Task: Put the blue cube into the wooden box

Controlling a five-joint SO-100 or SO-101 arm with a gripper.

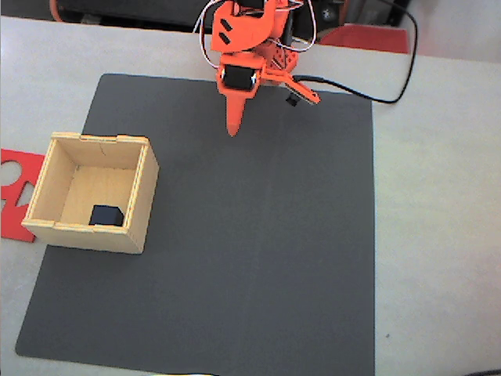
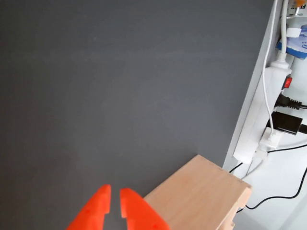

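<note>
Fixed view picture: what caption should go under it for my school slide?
Blue cube sits inside the wooden box while the orange gripper rests far away.

A pale grey table (image 1: 446, 196) carries a dark grey mat (image 1: 258, 258). On the mat's left part stands the wooden box (image 1: 138, 205). A flat red sheet (image 1: 14, 196) lies on the table just left of it.

Orange jaws nearly closed over dark mat (image 2: 120, 86); wooden box (image 2: 201, 191) beside; power strip (image 2: 266, 115) right.
</note>
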